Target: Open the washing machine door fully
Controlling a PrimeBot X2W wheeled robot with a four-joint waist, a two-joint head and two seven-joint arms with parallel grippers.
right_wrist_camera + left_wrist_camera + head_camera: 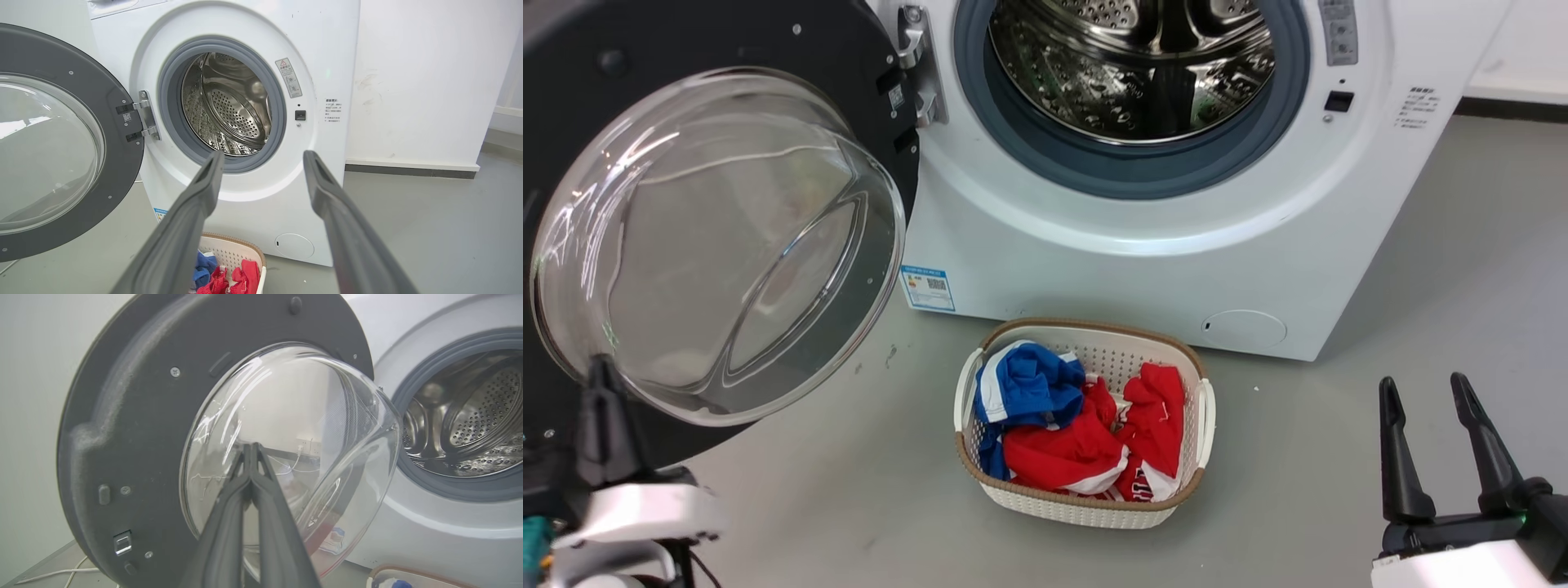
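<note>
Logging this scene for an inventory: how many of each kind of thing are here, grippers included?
washing machine: 1
washing machine door: 1
laundry basket: 1 (the clothes inside are too tangled to count)
grippers: 2, left gripper and right gripper
Total: 5
</note>
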